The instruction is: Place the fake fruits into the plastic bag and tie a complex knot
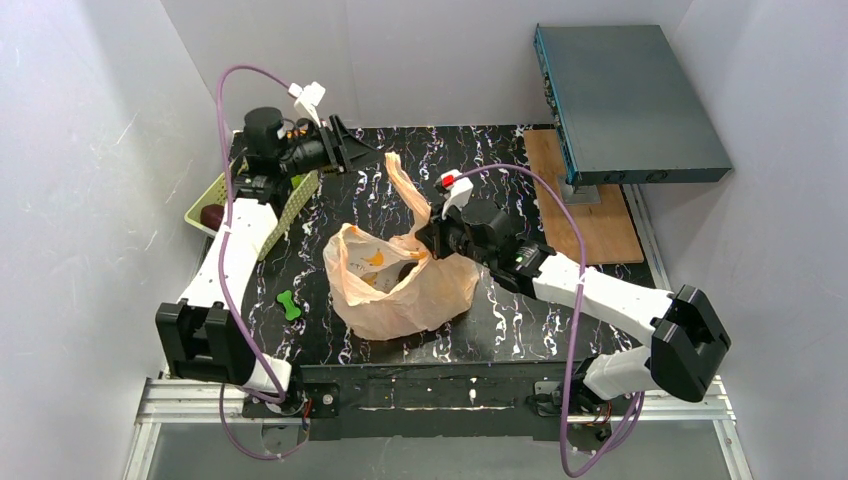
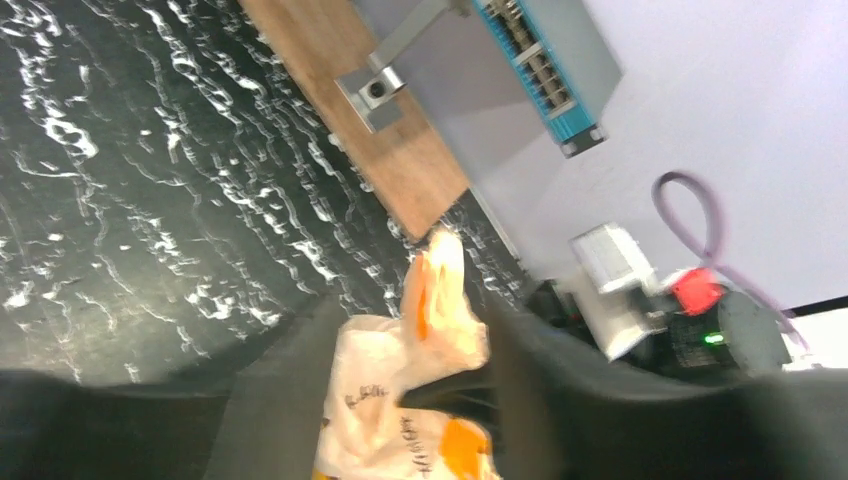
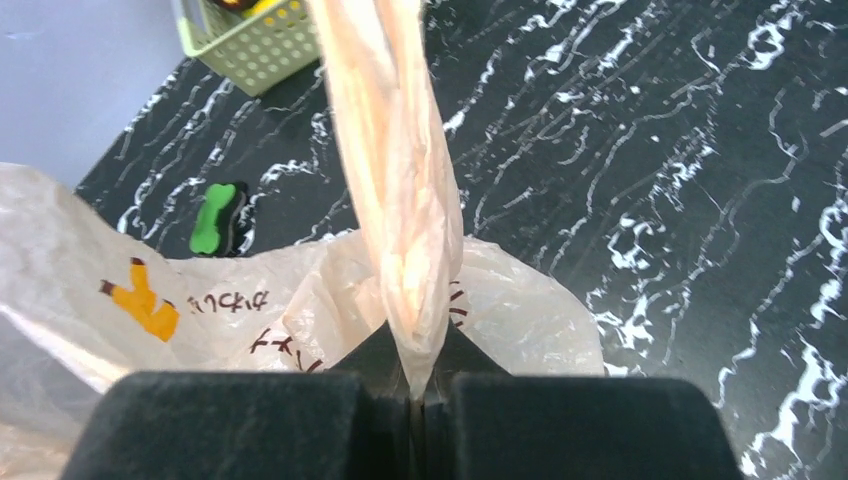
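Green bone toy [image 1: 289,304], slotted basket [image 1: 292,205] L; teal box [image 1: 640,100] over wood board [image 1: 590,225] R.

The thin crinkly translucent peach-tan plastic bag [image 3: 520,310] carries short lines of small dark printed characters [image 3: 275,345] beside an orange printed figure [image 3: 145,303], but the print is creased and I cannot read any of it.

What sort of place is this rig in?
Most likely a lab test cell: plain white enclosure walls, an aluminium rail frame along the near edge, and a rack-style electronics box in the corner.
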Controlling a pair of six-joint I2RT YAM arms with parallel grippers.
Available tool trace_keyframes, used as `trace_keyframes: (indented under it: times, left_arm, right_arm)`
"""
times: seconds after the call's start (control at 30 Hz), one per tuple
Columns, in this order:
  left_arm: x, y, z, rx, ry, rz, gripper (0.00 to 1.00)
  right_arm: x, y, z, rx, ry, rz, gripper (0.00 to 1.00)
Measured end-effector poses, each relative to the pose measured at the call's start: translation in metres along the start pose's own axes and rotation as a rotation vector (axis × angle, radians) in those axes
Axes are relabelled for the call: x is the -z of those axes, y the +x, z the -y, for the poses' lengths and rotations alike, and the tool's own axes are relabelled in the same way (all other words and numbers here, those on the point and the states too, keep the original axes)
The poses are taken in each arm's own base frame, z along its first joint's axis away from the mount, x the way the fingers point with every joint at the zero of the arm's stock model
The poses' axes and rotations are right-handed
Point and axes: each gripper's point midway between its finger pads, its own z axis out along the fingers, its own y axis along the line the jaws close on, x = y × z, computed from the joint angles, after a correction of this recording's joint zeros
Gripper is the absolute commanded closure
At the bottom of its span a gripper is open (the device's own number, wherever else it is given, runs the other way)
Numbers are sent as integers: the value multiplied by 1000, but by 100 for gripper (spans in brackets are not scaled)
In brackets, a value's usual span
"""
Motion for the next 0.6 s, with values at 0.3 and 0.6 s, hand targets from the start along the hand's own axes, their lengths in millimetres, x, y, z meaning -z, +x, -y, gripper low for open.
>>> trace_keyframes:
  times: [0.3, 0.6]
  left_arm:
    - [62, 14, 67, -361, 123, -172, 2]
    - [115, 58, 105, -577, 159, -245, 2]
  right_arm:
    - [11, -2, 33, 20, 131, -9, 99]
    - [16, -3, 62, 72, 218, -13, 99]
